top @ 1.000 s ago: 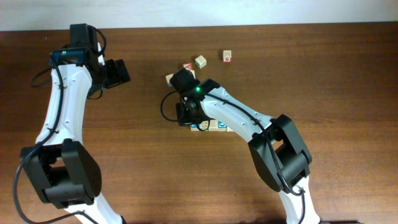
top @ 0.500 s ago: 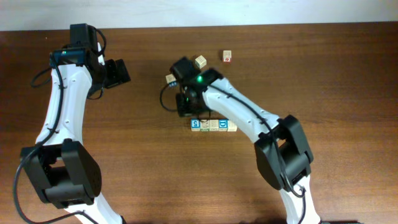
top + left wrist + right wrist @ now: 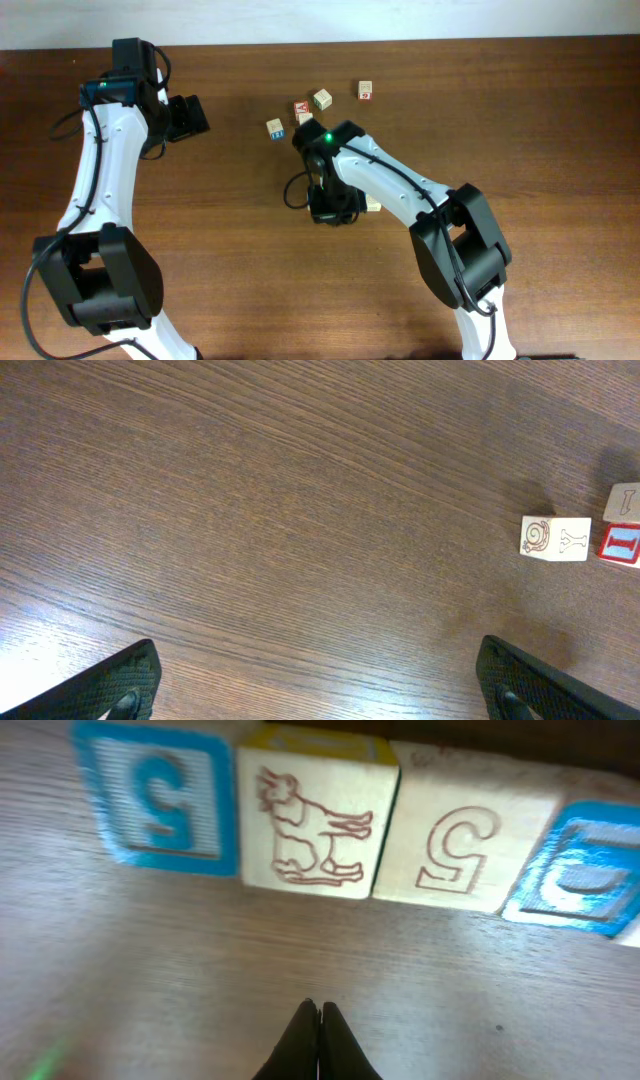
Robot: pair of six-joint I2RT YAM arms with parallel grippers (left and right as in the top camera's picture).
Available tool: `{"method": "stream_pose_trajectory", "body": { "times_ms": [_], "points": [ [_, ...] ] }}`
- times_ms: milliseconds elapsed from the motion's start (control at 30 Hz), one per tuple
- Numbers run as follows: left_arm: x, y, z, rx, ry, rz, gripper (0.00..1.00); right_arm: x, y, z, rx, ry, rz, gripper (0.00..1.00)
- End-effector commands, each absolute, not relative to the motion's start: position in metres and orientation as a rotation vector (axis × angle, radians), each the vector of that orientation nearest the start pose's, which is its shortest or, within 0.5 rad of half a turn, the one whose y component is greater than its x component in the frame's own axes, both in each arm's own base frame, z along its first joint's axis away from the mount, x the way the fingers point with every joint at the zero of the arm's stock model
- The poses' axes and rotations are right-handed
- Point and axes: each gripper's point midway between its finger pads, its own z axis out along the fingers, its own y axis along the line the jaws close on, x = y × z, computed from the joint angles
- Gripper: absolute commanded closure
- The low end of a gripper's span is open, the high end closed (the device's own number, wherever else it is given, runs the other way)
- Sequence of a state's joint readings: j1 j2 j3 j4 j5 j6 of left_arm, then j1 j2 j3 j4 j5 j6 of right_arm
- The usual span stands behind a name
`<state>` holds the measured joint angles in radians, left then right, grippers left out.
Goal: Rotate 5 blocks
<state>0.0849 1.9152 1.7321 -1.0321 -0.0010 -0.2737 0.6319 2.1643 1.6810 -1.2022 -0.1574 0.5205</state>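
The left gripper (image 3: 186, 117) waits wide open, well away. The right gripper (image 3: 319, 1012), pinched shut and empty, has moved from the loose blocks (image 3: 322, 98) down to the row of blocks (image 3: 318, 825), so I think it turns one next.

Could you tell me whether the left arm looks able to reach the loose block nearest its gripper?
Probably yes: the left gripper is open, only bare table lies between it and that block, and the right arm is off to the side.
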Motion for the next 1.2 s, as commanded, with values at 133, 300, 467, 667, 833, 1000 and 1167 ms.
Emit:
{"method": "stream_pose_trajectory", "body": {
  "times_ms": [133,300,467,667,833,1000,1167],
  "points": [
    [0.448,0.040,0.148,-0.513,2.731,-0.040,0.01,0.297,0.254,0.024,-0.162,3.287,0.157,0.96],
    [0.448,0.040,0.148,-0.512,2.730,-0.041,0.01,0.304,0.257,0.023,-0.161,3.255,0.169,0.96],
    [0.448,0.040,0.148,-0.512,2.731,-0.041,0.01,0.308,0.257,0.023,-0.159,3.242,0.168,0.96],
    [0.448,0.040,0.148,-0.512,2.731,-0.043,0.01,0.317,0.253,0.023,-0.121,3.229,0.197,0.96],
    [0.448,0.039,0.148,-0.511,2.731,-0.045,0.01,0.324,0.256,0.023,-0.113,3.201,0.214,0.96],
    [0.448,0.039,0.148,-0.511,2.732,-0.046,0.01,0.326,0.256,0.023,-0.114,3.192,0.215,0.96],
    [0.448,0.039,0.148,-0.511,2.732,-0.046,0.01,0.327,0.256,0.023,-0.114,3.187,0.214,0.96]
  ]
}}
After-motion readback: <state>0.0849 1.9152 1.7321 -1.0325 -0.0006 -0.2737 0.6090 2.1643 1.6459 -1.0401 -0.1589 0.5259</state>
